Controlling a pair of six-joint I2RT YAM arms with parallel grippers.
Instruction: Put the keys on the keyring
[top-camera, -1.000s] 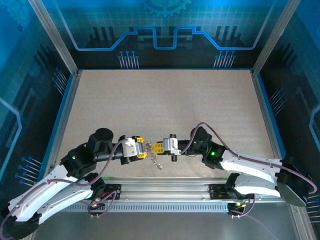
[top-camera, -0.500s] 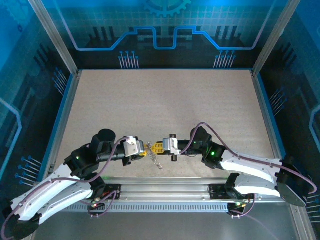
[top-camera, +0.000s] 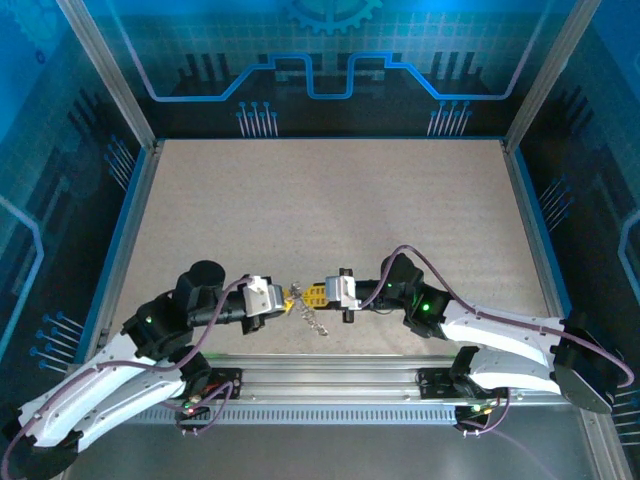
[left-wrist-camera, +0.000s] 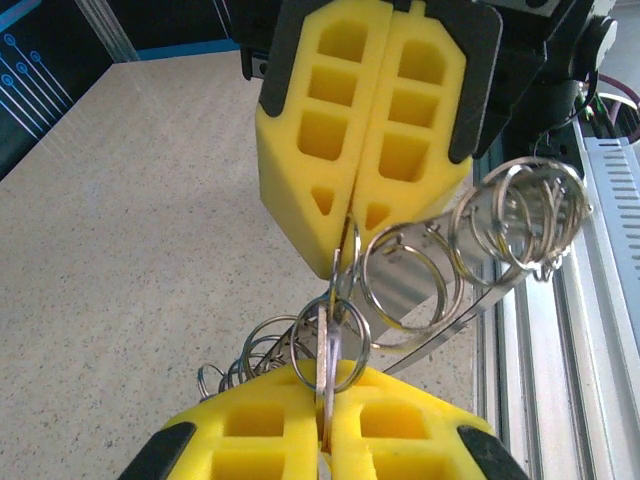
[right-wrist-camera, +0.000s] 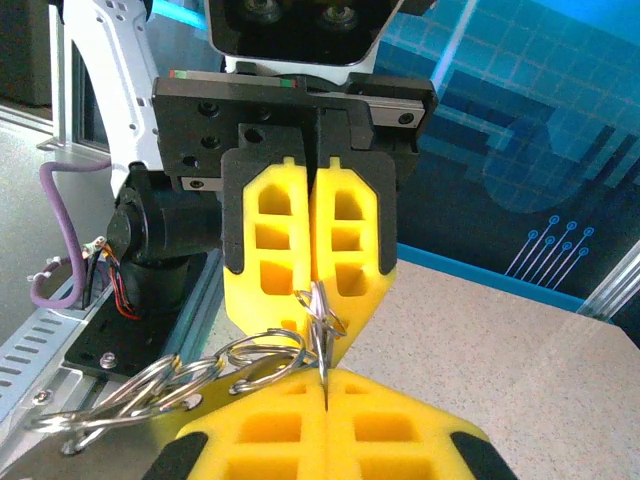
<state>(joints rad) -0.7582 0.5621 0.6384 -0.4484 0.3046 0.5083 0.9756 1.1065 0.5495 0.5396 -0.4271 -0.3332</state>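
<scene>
I am watching the two grippers meeting tip to tip well above the table (top-camera: 330, 200), close to its near edge and a little left of centre. The left gripper (top-camera: 289, 301) is pressing its yellow fingers together on the keyring (left-wrist-camera: 325, 350), and the right gripper (top-camera: 313, 295) is clamping the same thin metal loop from the opposite side, so both seams are biting on it.

In the left wrist view the keyring is standing edge-on, its long axis running straight from one gripper's seam to the other's, along the line that joins the two arms.

A chain of rings (top-camera: 317, 326) is hanging from that pinch point. From above it is trailing diagonally toward the near edge and the right arm's side, its far end clear of the table.
</scene>
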